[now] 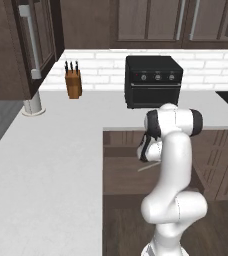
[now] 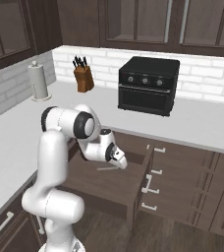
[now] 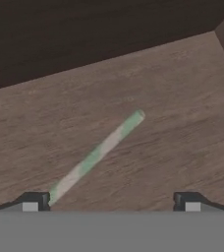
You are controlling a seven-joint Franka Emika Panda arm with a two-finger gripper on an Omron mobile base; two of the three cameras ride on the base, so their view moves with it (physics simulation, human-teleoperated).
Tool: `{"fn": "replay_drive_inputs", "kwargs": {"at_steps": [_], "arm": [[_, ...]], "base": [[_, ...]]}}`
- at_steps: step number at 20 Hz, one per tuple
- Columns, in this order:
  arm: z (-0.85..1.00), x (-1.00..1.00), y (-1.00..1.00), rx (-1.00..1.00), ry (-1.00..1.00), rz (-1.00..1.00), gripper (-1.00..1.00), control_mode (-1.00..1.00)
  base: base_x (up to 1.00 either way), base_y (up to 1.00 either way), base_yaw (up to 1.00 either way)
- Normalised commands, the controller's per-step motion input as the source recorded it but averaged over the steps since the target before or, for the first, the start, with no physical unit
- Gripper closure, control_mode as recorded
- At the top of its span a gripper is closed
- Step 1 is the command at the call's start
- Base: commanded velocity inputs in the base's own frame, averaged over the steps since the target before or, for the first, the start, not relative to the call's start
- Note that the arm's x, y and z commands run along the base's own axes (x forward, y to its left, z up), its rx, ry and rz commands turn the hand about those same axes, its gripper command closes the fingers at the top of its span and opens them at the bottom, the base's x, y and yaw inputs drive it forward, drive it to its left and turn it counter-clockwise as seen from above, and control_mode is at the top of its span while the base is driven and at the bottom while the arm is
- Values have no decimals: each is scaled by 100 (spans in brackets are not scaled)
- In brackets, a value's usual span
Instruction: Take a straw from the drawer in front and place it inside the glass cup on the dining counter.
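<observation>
Green and pale, the straw [image 3: 97,155] is lying flat inside the open drawer [image 2: 111,189], and the pincer [image 3: 111,202] is hanging wide open above it.

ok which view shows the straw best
The hand view: the straw lies flat and diagonal on the drawer floor, pale with green stripes, running up and right from the open tool's left tip, which hides its lower end. The left and right base views show it as a thin pale line beside the arm.
</observation>
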Motion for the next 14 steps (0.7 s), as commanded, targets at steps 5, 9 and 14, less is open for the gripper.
{"fn": "replay_drive_inputs", "kwargs": {"at_steps": [5, 9, 14], "arm": [[-27, 21, -2, 1, 0, -3, -100, -100], [-26, 17, -5, 2, 0, -2, -100, -100], [-30, 9, -9, 2, 1, -1, -100, -100]], "base": [[0, 0, 0], [0, 0, 0], [0, 0, 0]]}}
